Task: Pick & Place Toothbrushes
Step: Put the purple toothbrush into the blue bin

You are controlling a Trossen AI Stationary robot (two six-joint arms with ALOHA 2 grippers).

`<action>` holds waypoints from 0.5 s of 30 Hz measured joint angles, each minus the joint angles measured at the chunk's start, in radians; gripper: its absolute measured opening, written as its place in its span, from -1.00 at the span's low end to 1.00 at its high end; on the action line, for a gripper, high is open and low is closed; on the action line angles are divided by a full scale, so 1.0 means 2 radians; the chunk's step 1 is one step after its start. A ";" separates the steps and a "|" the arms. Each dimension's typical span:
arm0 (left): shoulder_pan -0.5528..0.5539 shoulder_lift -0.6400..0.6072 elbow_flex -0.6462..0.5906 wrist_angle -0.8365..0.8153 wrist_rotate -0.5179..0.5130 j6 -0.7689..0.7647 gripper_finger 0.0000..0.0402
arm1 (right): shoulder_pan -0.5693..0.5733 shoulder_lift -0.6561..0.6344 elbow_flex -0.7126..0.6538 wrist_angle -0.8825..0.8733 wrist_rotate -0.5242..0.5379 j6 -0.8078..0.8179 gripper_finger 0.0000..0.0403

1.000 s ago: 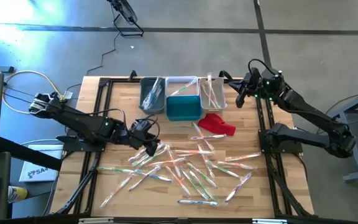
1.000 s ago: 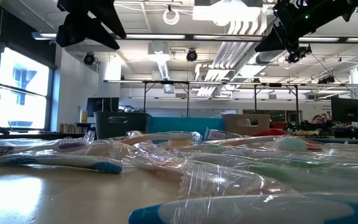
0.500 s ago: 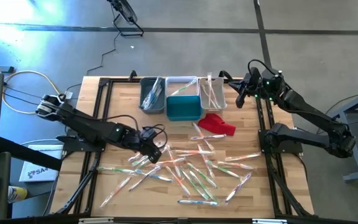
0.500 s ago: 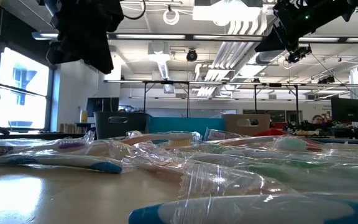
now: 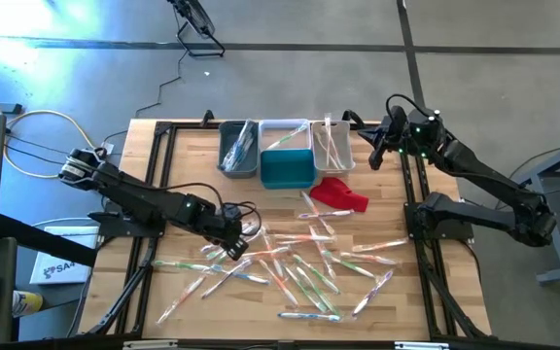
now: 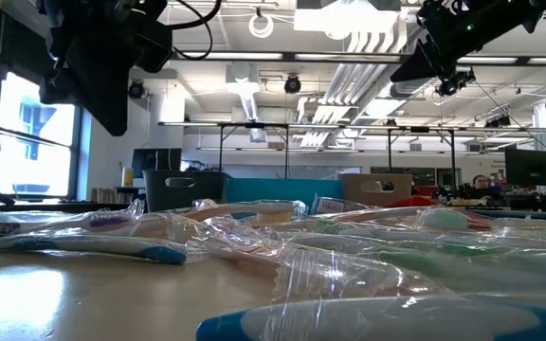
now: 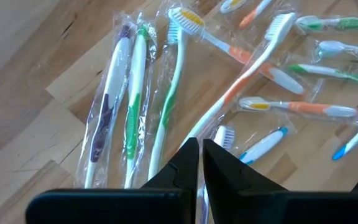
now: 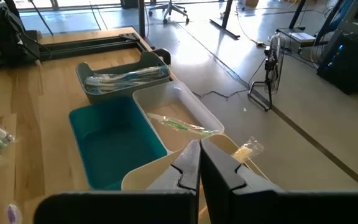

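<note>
Toothbrushes (image 5: 299, 262) lie scattered in clear wrappers across the table's (image 5: 183, 160) front half. Left gripper (image 5: 236, 247) low at the pile's left edge, fingers together, can't tell if holding anything. Right gripper (image 5: 375, 156) hangs beside the bins (image 5: 280, 156), fingers together, empty.

No readable txt anywhere. A box (image 5: 54, 269) on the floor left of the table (image 5: 178, 160) has dark lettering, too small & partly hidden to make out. Toothbrushes (image 7: 166, 112) show no legible brand in left wrist view. Bins (image 8: 114, 149) carry no labels or nos.
</note>
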 joint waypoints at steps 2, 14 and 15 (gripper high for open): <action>0.000 0.000 0.000 0.000 0.000 0.000 -0.90 | 0.000 0.000 0.000 -0.005 0.000 0.000 -0.98; 0.001 0.000 0.000 0.056 -0.035 0.003 -0.90 | 0.000 0.000 0.000 -0.023 0.000 -0.006 -0.98; 0.001 -0.001 0.000 0.066 -0.037 0.010 -0.90 | 0.000 0.000 0.000 -0.023 0.000 -0.012 -0.98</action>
